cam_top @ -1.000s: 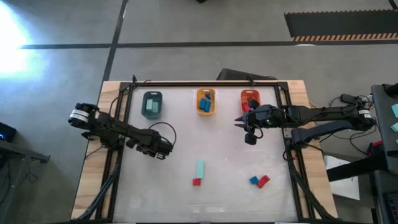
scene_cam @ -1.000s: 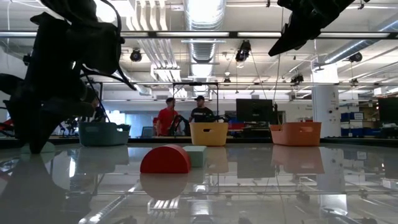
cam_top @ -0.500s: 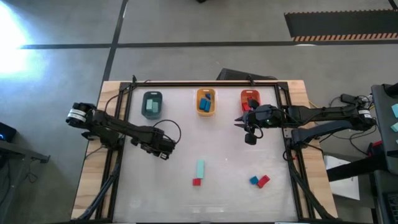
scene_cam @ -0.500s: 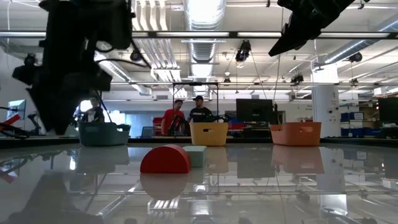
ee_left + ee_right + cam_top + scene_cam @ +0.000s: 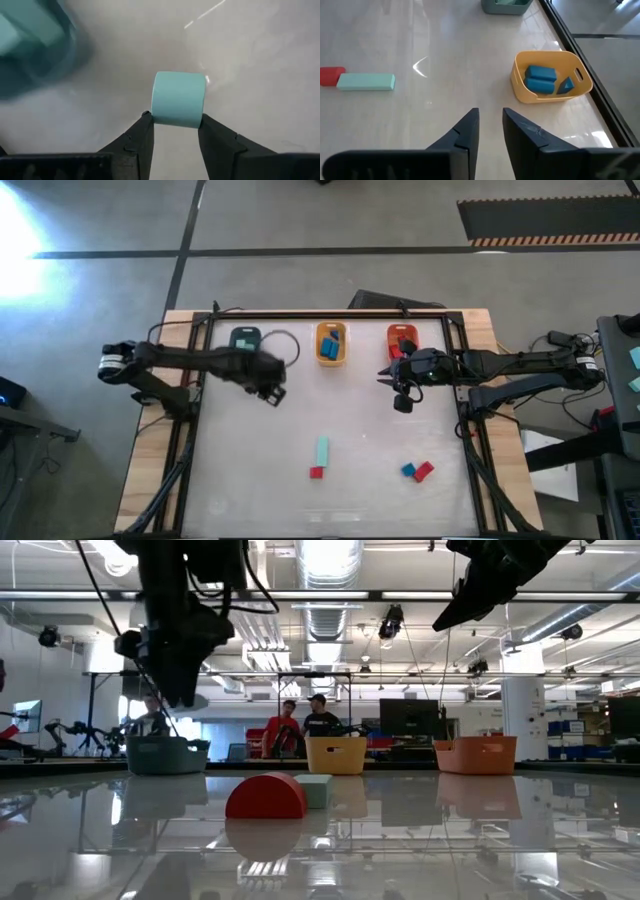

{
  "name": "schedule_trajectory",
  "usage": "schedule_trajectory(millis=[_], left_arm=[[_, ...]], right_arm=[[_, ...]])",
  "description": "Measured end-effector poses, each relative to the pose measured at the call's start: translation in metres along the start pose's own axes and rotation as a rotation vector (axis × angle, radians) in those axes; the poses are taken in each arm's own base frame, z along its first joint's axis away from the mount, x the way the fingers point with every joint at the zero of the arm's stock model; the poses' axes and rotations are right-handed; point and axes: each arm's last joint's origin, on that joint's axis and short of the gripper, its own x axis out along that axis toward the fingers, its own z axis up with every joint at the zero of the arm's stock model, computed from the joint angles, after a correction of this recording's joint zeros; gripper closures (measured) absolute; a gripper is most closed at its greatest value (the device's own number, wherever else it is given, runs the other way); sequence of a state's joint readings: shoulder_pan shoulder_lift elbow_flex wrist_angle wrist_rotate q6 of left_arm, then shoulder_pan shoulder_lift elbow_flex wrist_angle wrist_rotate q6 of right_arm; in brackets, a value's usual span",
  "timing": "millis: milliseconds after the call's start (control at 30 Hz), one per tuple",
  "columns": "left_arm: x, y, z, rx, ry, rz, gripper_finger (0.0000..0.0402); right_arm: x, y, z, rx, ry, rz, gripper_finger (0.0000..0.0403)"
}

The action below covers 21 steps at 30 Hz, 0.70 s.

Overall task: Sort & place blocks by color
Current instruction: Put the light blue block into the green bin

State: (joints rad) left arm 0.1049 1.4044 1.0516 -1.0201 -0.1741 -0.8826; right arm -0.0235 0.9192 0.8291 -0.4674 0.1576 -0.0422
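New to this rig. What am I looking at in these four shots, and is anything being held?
Two dark robot arms work at a table, sorting small blocks by colour into three trays. One picture looks straight down, one looks level across the tabletop, and two come from cameras on the wrists.

The left hand, near the teal tray, grips a pale mint block between its fingers. The right hand waits empty beside the orange-red tray, its fingers close together.

The yellow tray already holds blue blocks. Still loose on the table: a mint bar beside a red block, and farther right a blue block touching another red one.
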Motion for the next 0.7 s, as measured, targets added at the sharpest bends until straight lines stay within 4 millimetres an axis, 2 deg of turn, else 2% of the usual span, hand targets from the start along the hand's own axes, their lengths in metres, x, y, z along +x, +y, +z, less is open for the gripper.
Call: schedule_trajectory(millis=[300,700], left_arm=[[0.004,0.047,0.048,-0.011,-0.044,0.063,0.0286],[0.013,0.11,0.081,-0.113,-0.079,0.185,0.0285]], right_arm=[[0.0,0.0,0.0,0.0,0.001,0.0,0.033],[0.0,0.0,-0.001,0.004,0.004,0.0,0.0325]])
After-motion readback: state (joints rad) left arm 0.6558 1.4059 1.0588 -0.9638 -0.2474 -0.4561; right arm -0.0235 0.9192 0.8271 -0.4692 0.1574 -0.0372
